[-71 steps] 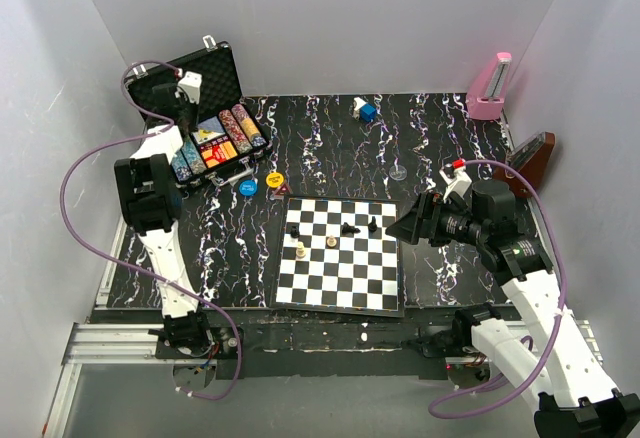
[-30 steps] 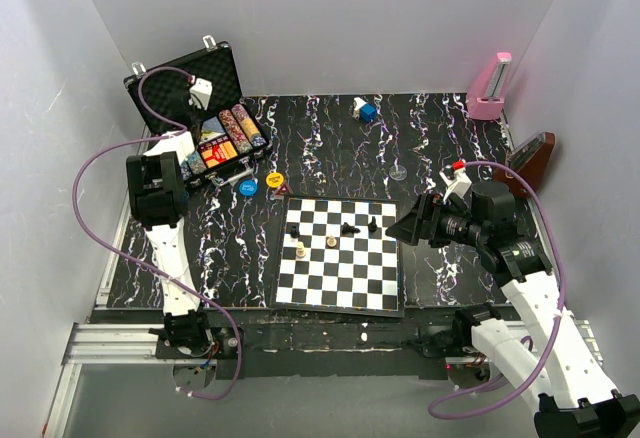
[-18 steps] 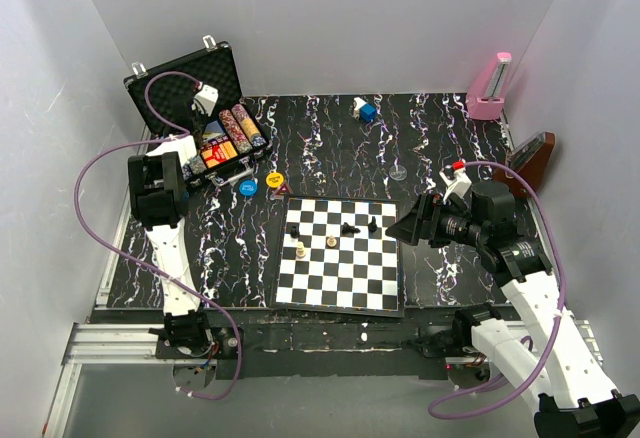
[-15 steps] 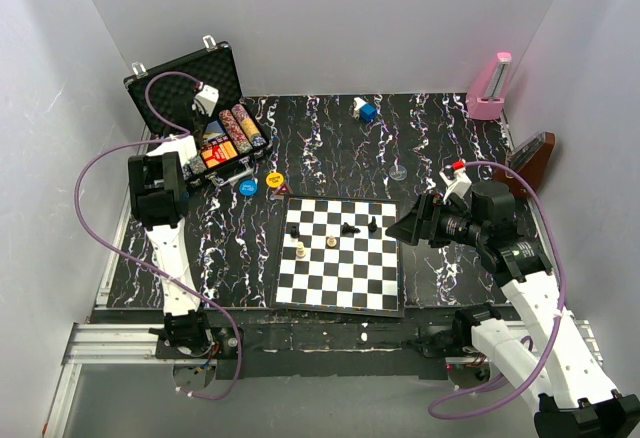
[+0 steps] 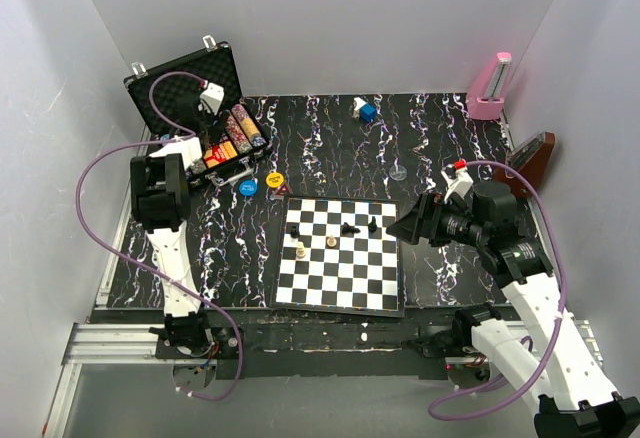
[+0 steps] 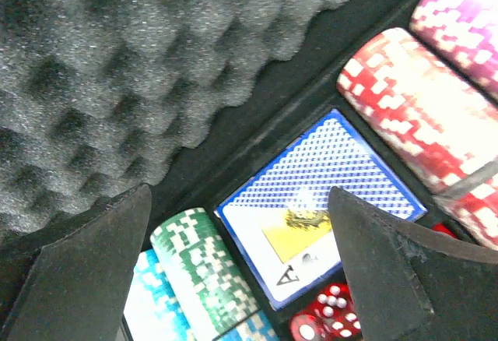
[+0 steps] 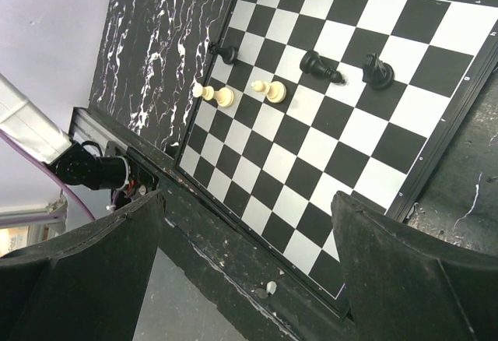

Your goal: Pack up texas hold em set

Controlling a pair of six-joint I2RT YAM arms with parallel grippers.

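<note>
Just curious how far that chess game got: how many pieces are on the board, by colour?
Black pieces: 3
Cream pieces: 2
Total on the chessboard: 5

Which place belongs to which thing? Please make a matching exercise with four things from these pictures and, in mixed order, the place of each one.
Things
1. pink metronome
2. blue disc
3. blue card deck
4. cream chess pieces

Places
a. on the chessboard
b. inside the case, next to the green chips
c. at the far right corner of the table
d. on the table, between the case and the chessboard

Pairs: 1-c, 2-d, 3-b, 4-a
</note>
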